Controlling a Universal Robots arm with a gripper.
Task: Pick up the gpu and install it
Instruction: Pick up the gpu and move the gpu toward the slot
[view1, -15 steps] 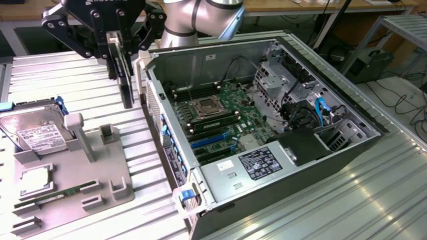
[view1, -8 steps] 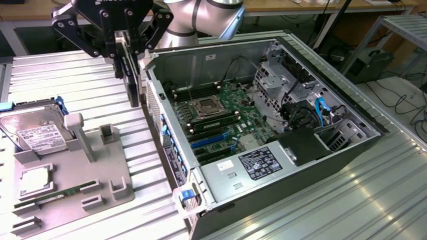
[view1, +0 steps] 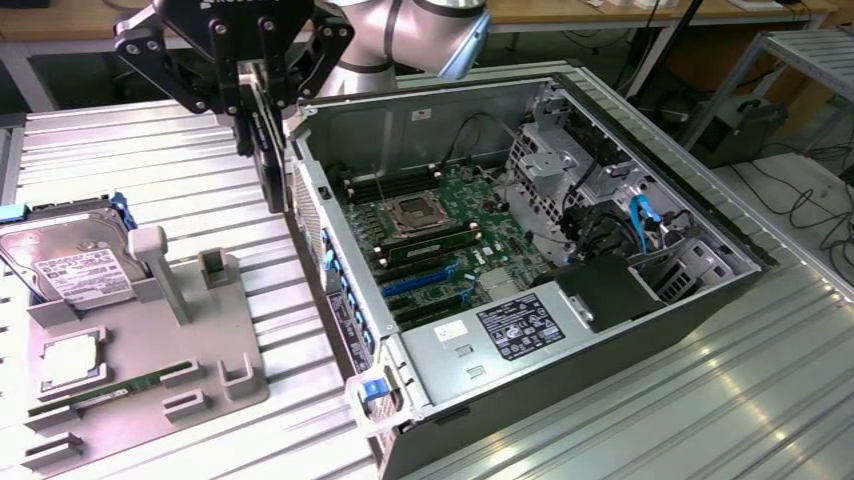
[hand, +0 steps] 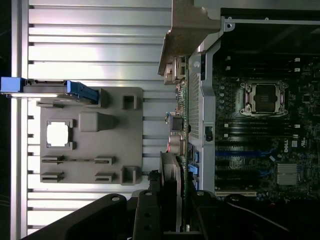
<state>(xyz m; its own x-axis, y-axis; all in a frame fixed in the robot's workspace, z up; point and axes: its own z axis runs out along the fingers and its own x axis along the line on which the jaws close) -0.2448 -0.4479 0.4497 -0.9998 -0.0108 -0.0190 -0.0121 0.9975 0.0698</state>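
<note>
The gpu (view1: 276, 165) hangs upright and edge-on, a thin dark card held in the air just outside the open computer case (view1: 694, 235), by the case wall on the exterior view's left. My gripper (view1: 267, 105) is shut on its upper edge. In the wrist view the gpu (hand: 181, 107) runs away from my gripper (hand: 172, 212), its pale metal bracket (hand: 189, 30) at the far end, along the case wall. The green motherboard (view1: 447, 225) with blue slots (view1: 414, 285) lies inside the case.
A grey fixture tray (view1: 200, 345) sits on the ribbed metal table at the exterior view's left. It carries a silver hard drive (view1: 74, 265), a square processor (view1: 67, 362) and a narrow green memory stick (view1: 107, 396). A power supply (view1: 514, 330) fills the case's near corner.
</note>
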